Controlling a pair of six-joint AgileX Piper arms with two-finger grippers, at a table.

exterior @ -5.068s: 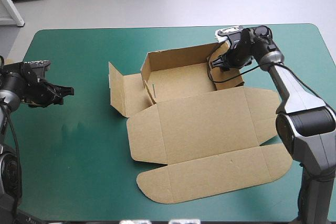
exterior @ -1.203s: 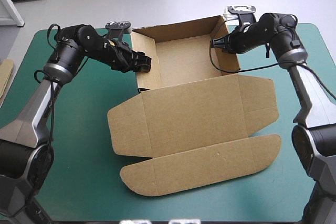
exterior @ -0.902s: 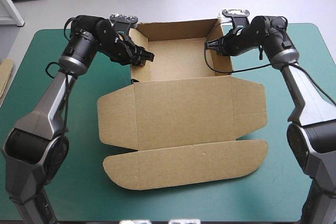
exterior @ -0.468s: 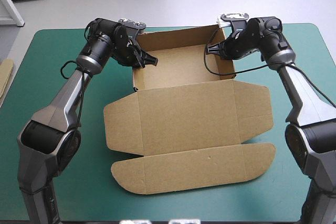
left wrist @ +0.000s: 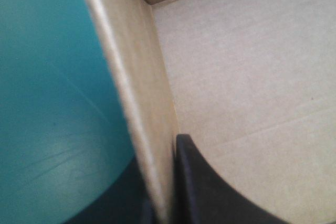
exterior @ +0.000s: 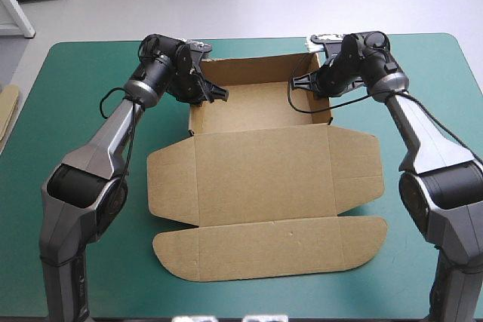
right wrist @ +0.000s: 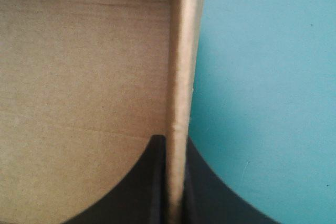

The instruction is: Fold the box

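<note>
- High view: brown box at the middle of the teal-green counter. Open tray toward the far edge, with the lid and its rounded flap flat toward the near edge.
- Left gripper at the tray's left wall, near the far corner, narrowed to a pinch on the board.
- Right gripper at the tray's right wall, nipped onto the board the same way.
- Strip of more board at the counter's left edge.
- Left wrist view: left gripper clamped tight across the upright wall of the box, straddling it. Tray floor on one side, counter on the other, a tray corner ahead.
- Right wrist view: right gripper all but closed on the thin top edge of the box wall. Tray floor inside, bare counter outside, the far wall meeting this one ahead.
</note>
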